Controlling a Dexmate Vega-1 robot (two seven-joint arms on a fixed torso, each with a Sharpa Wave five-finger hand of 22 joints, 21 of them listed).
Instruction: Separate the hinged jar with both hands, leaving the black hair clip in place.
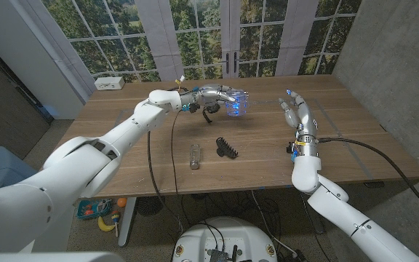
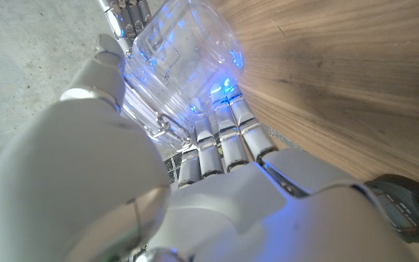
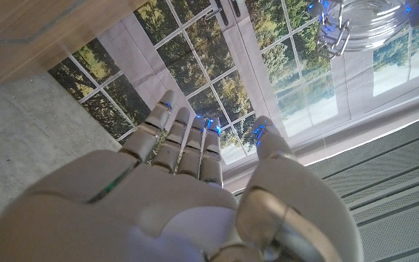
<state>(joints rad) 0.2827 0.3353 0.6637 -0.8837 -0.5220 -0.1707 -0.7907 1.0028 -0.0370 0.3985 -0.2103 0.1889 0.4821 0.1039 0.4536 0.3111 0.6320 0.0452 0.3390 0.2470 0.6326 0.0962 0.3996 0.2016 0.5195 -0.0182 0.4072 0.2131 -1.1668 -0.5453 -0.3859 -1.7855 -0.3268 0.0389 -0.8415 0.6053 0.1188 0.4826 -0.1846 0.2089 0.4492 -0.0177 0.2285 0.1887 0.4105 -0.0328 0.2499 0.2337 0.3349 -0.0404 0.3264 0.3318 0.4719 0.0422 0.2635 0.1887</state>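
Observation:
My left hand grips the clear hinged jar above the far middle of the table, its fingers wrapped round the glass. The left wrist view has the jar lit blue beyond my fingers, its wire clasp against them. My right hand stands open to the jar's right, fingers spread and upright, a clear gap away from it. In the right wrist view my right hand holds nothing, and the jar with its wire hinge hangs beyond it. The black hair clip lies on the table in front of the jar.
A small clear bottle lies on the table left of the clip. A white power strip sits at the far left corner. Cables from my left arm trail across the table.

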